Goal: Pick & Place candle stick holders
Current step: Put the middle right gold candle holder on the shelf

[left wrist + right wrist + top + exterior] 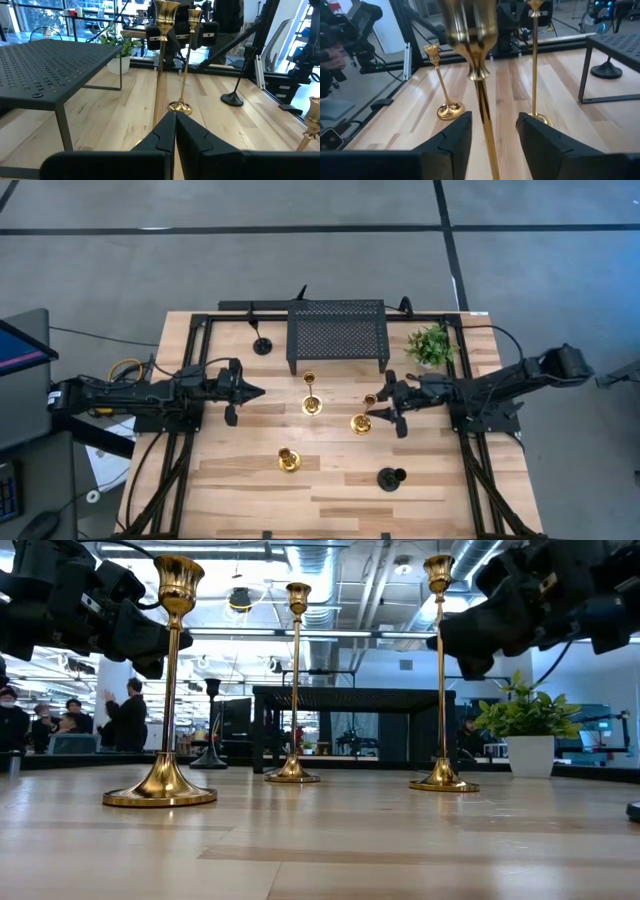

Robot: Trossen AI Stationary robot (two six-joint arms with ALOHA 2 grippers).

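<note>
Wood table (330, 490), tall gold holder (479, 95) upright between open right claw (492, 131)

Two dark jointed arms, matte black wedge fingers (192, 142), yellow cable coil (124, 368) at left arm's base.

Robotics lab / open workshop — exposed ceiling ducts (330, 560) upper centre of low view, people (128, 712) at desks far left, grey concrete floor (300, 260) across top of high view, monitor (20, 345) at left edge.
</note>
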